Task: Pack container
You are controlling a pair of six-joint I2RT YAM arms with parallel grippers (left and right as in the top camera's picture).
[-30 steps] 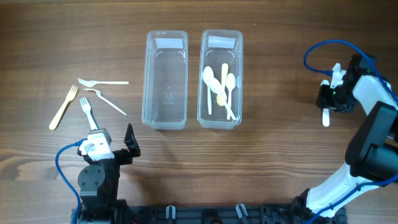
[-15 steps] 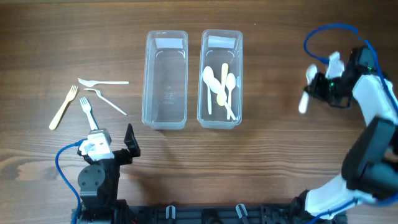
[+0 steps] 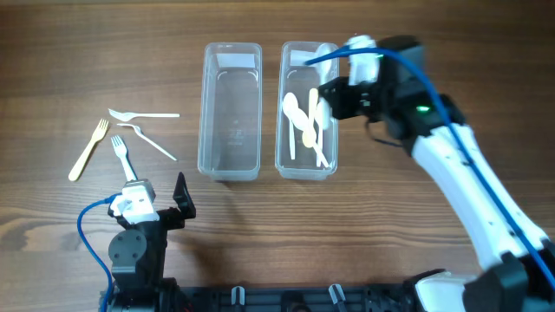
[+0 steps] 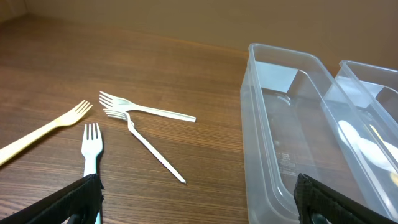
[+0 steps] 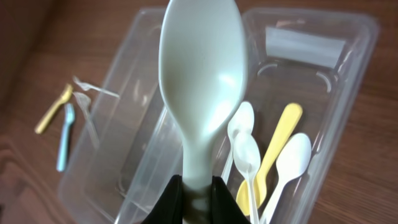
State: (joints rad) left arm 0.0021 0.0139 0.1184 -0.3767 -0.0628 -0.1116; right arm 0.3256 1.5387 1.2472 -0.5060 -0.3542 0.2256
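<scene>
now, in the overhead view we see the right gripper (image 3: 336, 94) has swung from the right edge of the frame to above the right container (image 3: 283, 130) at upper centre, carrying the white spoon (image 3: 323, 52) it was pinching off the table a second ago. the forks (image 3: 130, 130) at the left and the empty left container (image 3: 205, 113) are unchanged. in the left wrist view the left gripper (image 4: 199, 208) gapes wide, holding nothing. in the right wrist view the jaws are clamped on the spoon's handle, with its bowl above the packed spoons (image 5: 280, 155); we judge that releasing it is next

White arm (image 3: 464, 178), blue cable (image 3: 81, 227), perhaps LED (image 3: 422, 109)
</scene>
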